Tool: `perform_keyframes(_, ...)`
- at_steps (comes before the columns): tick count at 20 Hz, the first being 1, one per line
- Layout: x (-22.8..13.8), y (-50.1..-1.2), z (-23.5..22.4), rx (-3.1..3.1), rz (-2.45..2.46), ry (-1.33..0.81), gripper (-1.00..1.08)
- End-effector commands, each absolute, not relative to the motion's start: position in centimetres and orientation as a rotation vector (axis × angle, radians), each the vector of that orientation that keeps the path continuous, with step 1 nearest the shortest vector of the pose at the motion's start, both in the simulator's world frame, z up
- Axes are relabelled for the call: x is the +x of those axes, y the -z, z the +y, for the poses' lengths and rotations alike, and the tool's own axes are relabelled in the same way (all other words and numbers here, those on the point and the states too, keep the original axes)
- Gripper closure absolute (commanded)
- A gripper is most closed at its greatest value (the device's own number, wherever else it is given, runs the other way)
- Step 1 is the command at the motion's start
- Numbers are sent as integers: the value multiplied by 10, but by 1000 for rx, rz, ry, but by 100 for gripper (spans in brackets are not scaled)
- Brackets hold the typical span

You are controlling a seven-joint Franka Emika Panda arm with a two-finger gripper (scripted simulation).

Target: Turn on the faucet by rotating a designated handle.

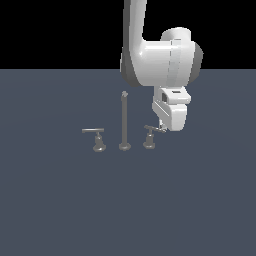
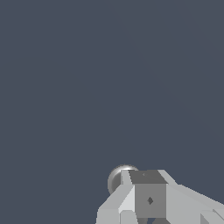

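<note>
Exterior view, left to right. On the flat grey-blue worktop stands the faucet, a three-piece set in one row. At the exterior view's left is the twin handle, its thin bar pointing leftward from a flared base. In the middle rises the tall, thin spout post on a round foot, upright. Just right of the post stands the designated handle, its bar running rightward from the stem.

The white arm descends from above on the right, and its jaws sit at the outer end of that bar, touching or just beside it; the wrist body hides the contact. Whether the jaws are spread or closed, and whether they grip the bar, cannot be told.

Wrist view: the pale finger blocks fill the lower edge, with a rounded metal piece showing directly beside them against the bare worktop.
</note>
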State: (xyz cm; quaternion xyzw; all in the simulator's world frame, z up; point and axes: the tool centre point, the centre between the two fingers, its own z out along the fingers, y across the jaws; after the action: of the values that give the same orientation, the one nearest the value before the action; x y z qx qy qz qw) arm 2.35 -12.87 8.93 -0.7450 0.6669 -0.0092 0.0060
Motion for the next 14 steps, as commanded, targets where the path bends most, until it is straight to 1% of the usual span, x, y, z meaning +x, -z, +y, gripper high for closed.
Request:
perform_keyframes(1, 7, -89, -128, -2337, 2096, 2, 108)
perform_keyframes(4, -4, -89, -128, -2336, 2100, 0, 108)
perform_keyframes(6, 3, -89, -133, -2327, 2105, 15, 108)
perform_keyframes(14, -18, -89, -108, -2333, 2102, 5, 108)
